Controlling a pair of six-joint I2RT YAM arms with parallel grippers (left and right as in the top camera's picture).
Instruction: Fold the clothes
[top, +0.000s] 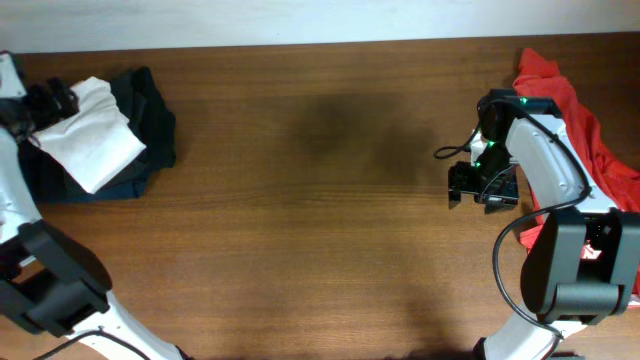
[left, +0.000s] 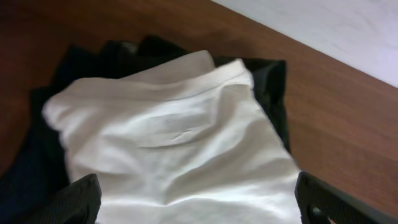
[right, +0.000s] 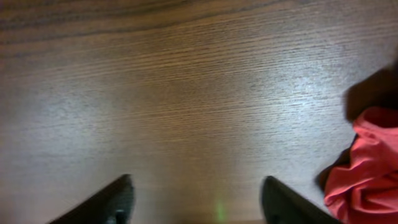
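Observation:
A folded white T-shirt (top: 95, 135) lies on a dark folded garment (top: 150, 125) at the table's far left. My left gripper (top: 45, 105) hovers at the shirt's left edge. In the left wrist view its fingers (left: 199, 202) are spread wide on either side of the white shirt (left: 174, 137), open. A red T-shirt (top: 575, 110) lies crumpled at the right edge. My right gripper (top: 480, 190) is open over bare wood just left of it. The right wrist view shows its spread fingers (right: 196, 202) and a red fold (right: 367, 168) at the right.
The brown wooden table (top: 320, 200) runs between the two piles. A pale wall strip (top: 300, 20) lies beyond the far edge. The right arm's body (top: 545, 160) lies over part of the red shirt.

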